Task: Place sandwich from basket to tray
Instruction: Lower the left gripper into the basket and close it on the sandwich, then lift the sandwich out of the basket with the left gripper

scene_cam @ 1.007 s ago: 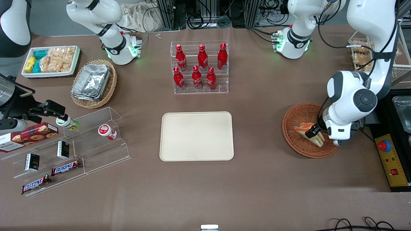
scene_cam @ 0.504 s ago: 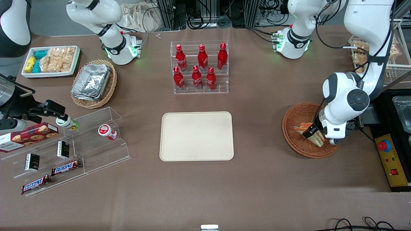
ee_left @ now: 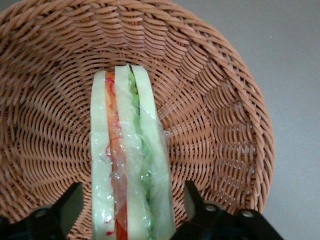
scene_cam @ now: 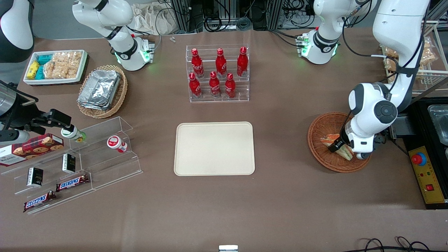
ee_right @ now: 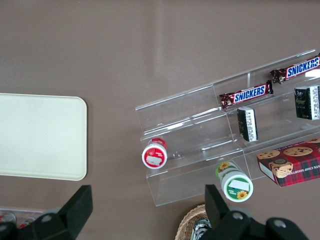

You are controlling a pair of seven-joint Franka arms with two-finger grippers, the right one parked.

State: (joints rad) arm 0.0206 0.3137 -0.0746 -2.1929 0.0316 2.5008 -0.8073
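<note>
While straddling the sandwich (ee_left: 131, 165) in the basket (ee_left: 235, 125), pincer (ee_left: 132, 210) gapes.

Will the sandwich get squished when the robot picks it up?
Probably a little: the sandwich is soft white bread, open gripper astride it in the basket. Its clear wrap looks slick, so it might slip.
</note>
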